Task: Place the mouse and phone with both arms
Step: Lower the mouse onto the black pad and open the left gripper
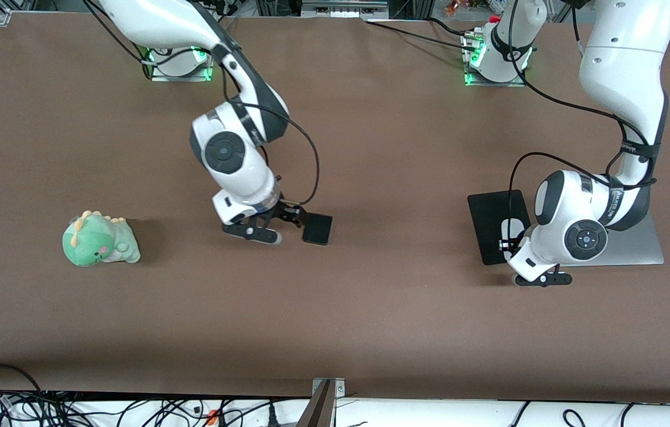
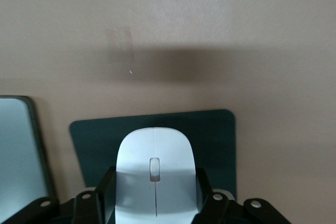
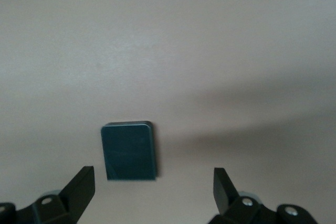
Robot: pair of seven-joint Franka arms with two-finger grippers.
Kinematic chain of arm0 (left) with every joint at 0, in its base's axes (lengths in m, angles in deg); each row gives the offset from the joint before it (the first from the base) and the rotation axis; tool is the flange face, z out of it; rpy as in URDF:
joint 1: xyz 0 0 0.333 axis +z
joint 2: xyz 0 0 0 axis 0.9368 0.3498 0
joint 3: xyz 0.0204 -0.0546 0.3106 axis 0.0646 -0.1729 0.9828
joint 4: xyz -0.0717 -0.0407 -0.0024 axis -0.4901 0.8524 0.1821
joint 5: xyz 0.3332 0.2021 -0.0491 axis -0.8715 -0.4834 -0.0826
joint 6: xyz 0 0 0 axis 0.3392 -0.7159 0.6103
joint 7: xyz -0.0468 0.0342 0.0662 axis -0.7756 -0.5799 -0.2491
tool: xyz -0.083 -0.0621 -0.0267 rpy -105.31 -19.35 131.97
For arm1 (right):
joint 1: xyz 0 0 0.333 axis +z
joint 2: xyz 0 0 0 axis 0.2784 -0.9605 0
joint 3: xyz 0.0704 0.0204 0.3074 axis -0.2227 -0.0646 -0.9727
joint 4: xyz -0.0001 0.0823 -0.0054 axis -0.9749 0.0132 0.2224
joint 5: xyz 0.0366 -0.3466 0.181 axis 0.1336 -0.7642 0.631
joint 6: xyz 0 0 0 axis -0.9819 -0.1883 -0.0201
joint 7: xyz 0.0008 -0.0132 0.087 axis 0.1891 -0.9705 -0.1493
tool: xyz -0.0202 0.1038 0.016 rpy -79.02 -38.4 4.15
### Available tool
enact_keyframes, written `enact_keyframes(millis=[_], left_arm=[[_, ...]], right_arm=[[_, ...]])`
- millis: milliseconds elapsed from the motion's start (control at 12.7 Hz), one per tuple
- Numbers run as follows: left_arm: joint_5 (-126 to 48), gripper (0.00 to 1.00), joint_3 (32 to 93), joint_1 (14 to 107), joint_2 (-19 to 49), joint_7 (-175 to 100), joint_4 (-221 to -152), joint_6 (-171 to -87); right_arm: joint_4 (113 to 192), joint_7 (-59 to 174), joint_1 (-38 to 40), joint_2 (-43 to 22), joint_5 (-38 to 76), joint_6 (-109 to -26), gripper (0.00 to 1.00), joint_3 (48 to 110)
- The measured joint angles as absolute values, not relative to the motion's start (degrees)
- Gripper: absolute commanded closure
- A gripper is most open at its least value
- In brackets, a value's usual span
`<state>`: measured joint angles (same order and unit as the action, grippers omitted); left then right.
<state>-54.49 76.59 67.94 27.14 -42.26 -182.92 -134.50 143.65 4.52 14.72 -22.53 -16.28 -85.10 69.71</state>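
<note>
You see the phone (image 1: pixel 317 229) flat on the table (image 1: pixel 370 308), beside the released right gripper (image 1: pixel 285 227). The mouse (image 2: pixel 156 177) is above the pad (image 1: pixel 492 225); the left gripper (image 2: pixel 156 203) holds it.

High front camera facing both arms, wrist cameras close, looking down at table (image 1: pixel 370 308)

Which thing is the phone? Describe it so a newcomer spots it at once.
Start at the brown table and find the right arm's open end effector near the middle. The phone lies flat on the bare table just beside it. It is a small black rounded rectangle, much smaller than the black mouse pad under the white mouse.
</note>
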Motion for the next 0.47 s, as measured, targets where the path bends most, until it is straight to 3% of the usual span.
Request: enact_keyframes(millis=[79, 157, 236, 472], left_arm=[[-54.5, 0.64, 76.5, 68.1, 27.1, -41.2, -185.2, -137.3], [-54.5, 0.15, 76.5, 68.3, 27.1, -39.9, -186.9, -139.5], [-54.5, 0.00, 76.4, 68.7, 27.1, -39.0, -188.1, -140.9], [-54.5, 0.00, 76.0, 69.7, 26.1, -38.3, -188.8, -141.1]], right_arm=[[143.3, 2.3, 15.8, -24.5, -17.6, -87.2, 0.00, 69.7], [142.6, 0.4, 16.9, -26.5, -18.9, -88.5, 0.00, 69.8], [141.8, -0.9, 17.7, -28.3, -19.9, -89.4, 0.00, 69.8], [140.0, -2.0, 19.0, -32.1, -20.8, -91.7, 0.00, 70.0]])
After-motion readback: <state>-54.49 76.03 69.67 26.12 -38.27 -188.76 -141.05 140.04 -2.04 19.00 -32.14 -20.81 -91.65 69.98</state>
